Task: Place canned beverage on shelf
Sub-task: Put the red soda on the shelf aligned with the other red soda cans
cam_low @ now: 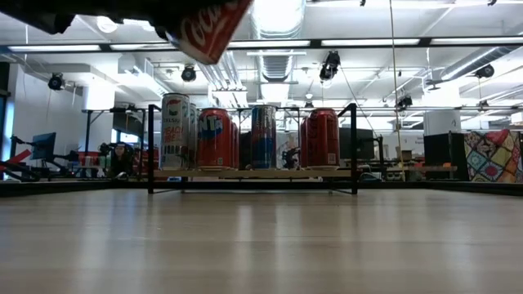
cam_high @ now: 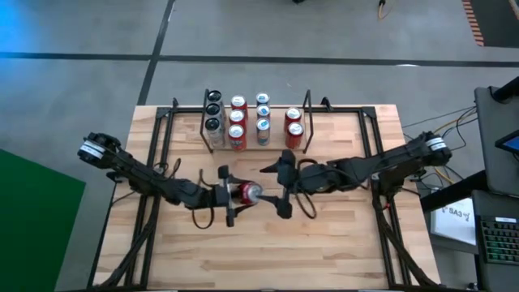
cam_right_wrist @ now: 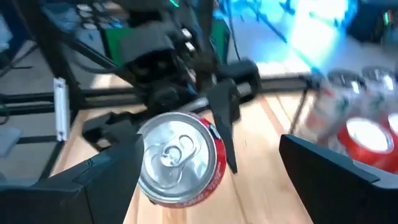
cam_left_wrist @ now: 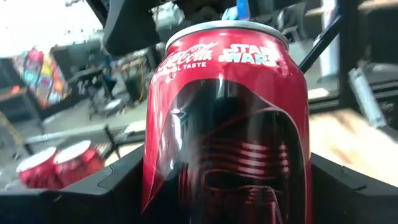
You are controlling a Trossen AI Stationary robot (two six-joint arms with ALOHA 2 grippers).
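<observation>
A red cola can [cam_high: 242, 193] is held over the middle of the table, lying roughly level with its silver top [cam_right_wrist: 177, 155] toward the table's right. My left gripper [cam_high: 229, 195] is shut on it. My right gripper [cam_high: 283, 186] is open, and its two fingers stand on either side of the can's top end; I cannot tell whether one of them touches it. The shelf [cam_high: 255, 144], a thin black rod rack with a wooden floor [cam_low: 253, 173], stands at the table's far middle and holds several upright cans. My left gripper pinches the can's round wall [cam_left_wrist: 155, 186] between its two fingers [cam_left_wrist: 93, 193], at the half toward the can's bottom. The fingers come from the table's left and lie along the can. The can is lifted clear of the table, tilted in the low view [cam_low: 204, 28].
The shelf's cans stand in rows: silver and black ones [cam_high: 212, 113] at the left, red ones [cam_high: 237, 122], blue ones [cam_high: 263, 122], and two red ones [cam_high: 293, 128] at the right. Larger black side frames [cam_high: 158, 138] run along both table sides. Bare wood lies toward the near edge.
</observation>
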